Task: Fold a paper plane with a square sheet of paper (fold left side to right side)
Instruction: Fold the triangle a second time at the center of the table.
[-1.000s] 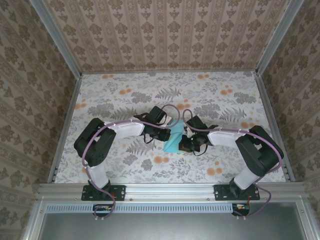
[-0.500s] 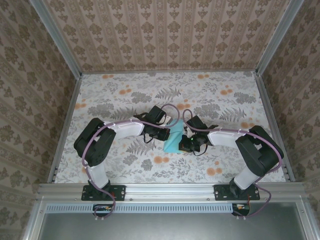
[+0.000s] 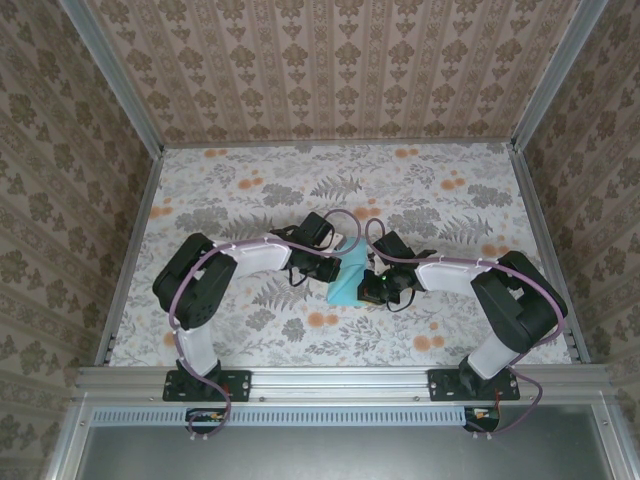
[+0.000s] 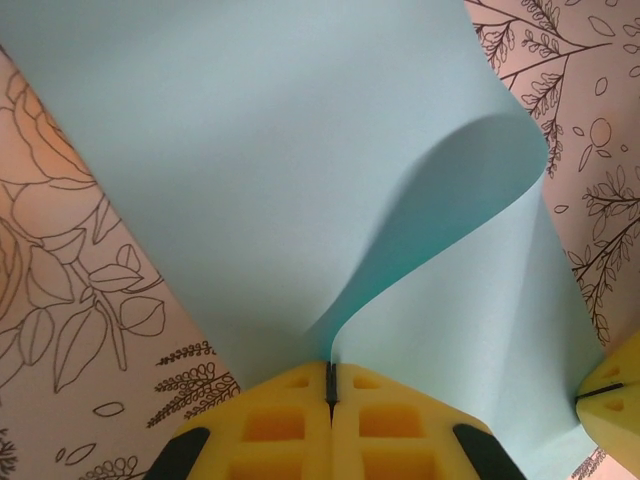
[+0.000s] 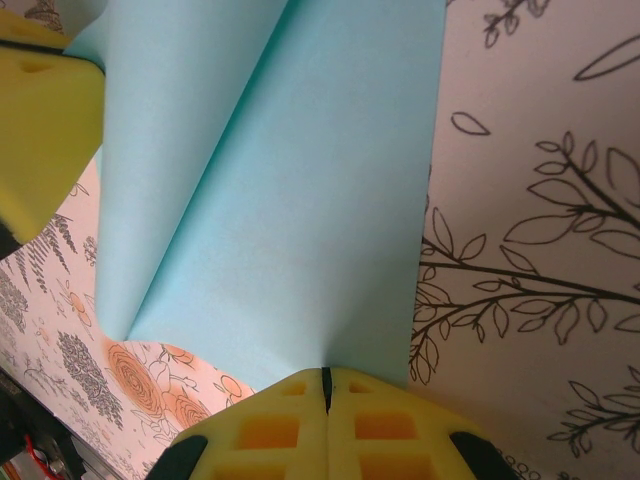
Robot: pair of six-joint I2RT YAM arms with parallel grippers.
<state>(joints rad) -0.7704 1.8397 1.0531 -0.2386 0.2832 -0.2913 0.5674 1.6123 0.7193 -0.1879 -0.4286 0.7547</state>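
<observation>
Left claw (image 4: 330,385) pinched tight on edge of square sheet of paper (image 4: 280,150); right claw (image 5: 325,388) likewise

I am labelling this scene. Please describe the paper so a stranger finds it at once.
On the flowered table, look at the middle. The left gripper and the right gripper pinch a curled sheet of paper there. It alone is plain light blue, unpatterned.

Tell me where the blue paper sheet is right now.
In the top view the square sheet of paper sits mid-table, partly curled, between the left gripper on its left and the right gripper on its right; each pinches an edge.
</observation>
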